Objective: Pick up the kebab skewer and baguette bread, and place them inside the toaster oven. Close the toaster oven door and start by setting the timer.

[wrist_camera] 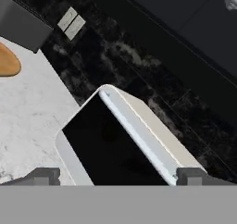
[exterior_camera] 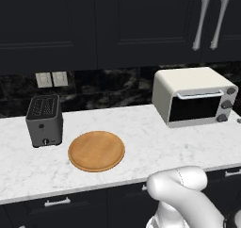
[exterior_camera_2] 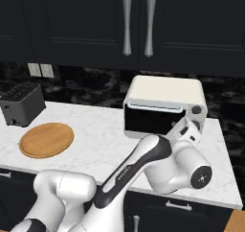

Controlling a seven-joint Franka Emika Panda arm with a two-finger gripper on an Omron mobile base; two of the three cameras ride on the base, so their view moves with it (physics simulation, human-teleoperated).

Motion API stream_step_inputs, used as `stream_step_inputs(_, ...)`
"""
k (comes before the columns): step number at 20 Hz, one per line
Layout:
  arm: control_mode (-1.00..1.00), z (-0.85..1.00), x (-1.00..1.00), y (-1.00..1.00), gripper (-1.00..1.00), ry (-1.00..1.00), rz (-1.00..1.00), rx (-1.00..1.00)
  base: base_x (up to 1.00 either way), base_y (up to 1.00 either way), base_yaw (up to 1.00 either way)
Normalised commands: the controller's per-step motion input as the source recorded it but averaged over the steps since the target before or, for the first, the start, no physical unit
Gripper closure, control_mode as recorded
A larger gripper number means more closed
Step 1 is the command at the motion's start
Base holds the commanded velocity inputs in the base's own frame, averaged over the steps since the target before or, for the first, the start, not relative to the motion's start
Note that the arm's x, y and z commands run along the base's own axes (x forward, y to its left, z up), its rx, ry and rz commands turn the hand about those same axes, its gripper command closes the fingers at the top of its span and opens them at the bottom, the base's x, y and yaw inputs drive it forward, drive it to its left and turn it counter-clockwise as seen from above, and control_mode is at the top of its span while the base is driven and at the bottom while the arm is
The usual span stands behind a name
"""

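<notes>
Gripper (wrist_camera: 118,176) jaws wide, empty, before shut toaster oven door (wrist_camera: 113,146); toaster and round wooden board leftward

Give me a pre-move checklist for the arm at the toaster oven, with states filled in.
1. Claw open: ok, fingertips stand wide apart.
2. Claw aimed at the toaster oven door: ok, the hand view looks straight at the glass and handle.
3. Door shut: ok, it sits flush with the front in both base views.
4. Food inside the toaster oven: cannot tell, the glass is too dark.
5. Knobs unobstructed: ok in the left base view.
</notes>
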Motion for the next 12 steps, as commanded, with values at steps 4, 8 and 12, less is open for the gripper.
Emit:
stream_step_inputs(4,-1.0,-0.24,0.31,-0.22,-1.0,-0.24,0.12,-0.19,0.0,0.0,0.0)
stream_step_inputs(8,-1.0,-0.27,0.28,-0.21,-1.0,-0.2,0.01,-0.25,0.0,0.0,0.0)
stream_step_inputs(12,-1.0,-0.21,0.21,-0.28,-1.0,-0.19,0.0,-0.3,0.0,0.0,0.0)
